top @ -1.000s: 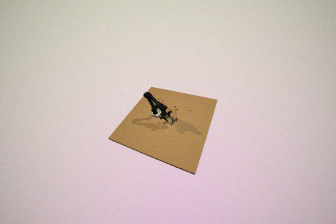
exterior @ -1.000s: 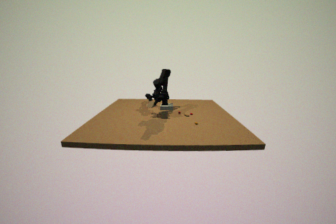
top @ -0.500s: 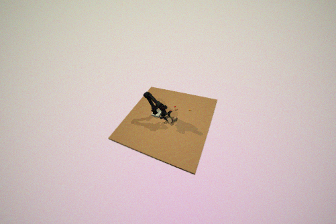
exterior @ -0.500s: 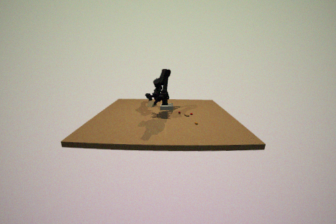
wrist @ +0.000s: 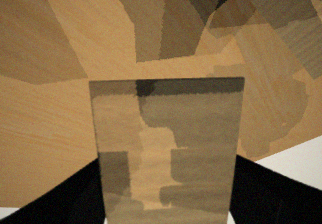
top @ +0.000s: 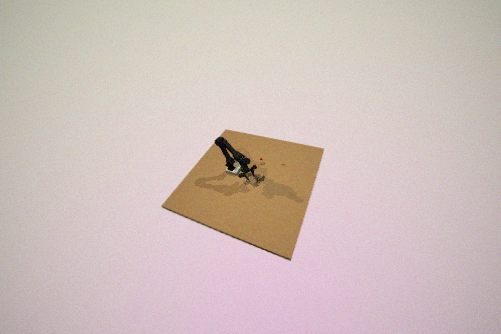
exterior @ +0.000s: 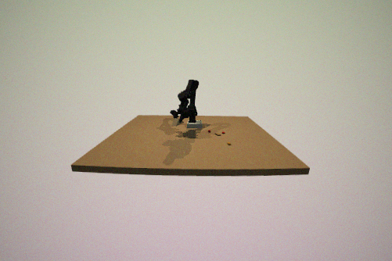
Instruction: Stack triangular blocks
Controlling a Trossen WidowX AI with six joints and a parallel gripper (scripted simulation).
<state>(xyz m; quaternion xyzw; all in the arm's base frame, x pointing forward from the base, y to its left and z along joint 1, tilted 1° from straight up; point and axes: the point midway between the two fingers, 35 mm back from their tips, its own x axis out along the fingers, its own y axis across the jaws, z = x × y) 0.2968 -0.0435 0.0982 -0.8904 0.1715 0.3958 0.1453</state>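
My gripper (top: 253, 176) (exterior: 178, 117) is shut on a grey-tan triangular block (exterior: 177, 122) (wrist: 154, 172). In the wrist view the block spans the gap between the black fingers, with a broad flat face to the camera and shadows across it. In the exterior view it looks tilted and raised off the table. The other triangular block (exterior: 191, 134) (wrist: 304, 42) stands apart from it, shaded in front of the arm's base in the exterior view and partly cut off at the upper right in the wrist view. Its slope direction is too small or hidden to tell.
The wooden table (top: 223, 215) (exterior: 116, 154) carries the arm's pale base (top: 232, 171) (exterior: 194, 125). Small red bits (top: 261, 159) (exterior: 209, 131), a tan bit (exterior: 217, 134) and an orange bit (top: 283, 164) (exterior: 229, 144) lie off to the side of the blocks.
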